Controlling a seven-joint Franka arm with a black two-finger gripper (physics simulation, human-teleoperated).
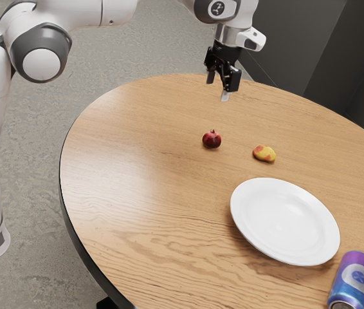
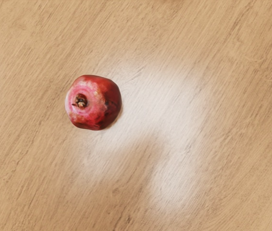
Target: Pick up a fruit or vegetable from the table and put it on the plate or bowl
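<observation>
A small red pomegranate (image 1: pixel 211 139) rests on the round wooden table (image 1: pixel 143 193), near its middle. My black gripper (image 1: pixel 217 89) hangs in the air above and behind it, open, with nothing between its fingers. In the wrist view the pomegranate (image 2: pixel 92 102) lies on the bare wood below my hand, its crown facing up. A yellow and red fruit (image 1: pixel 264 153) sits to the exterior view's right of the pomegranate. The white plate (image 1: pixel 285 221) lies nearer the front, with nothing on it.
A purple can (image 1: pixel 352 280) lies on its side at the table's front right edge, just beyond the plate. Dark wall panels rise behind the table at the exterior view's right.
</observation>
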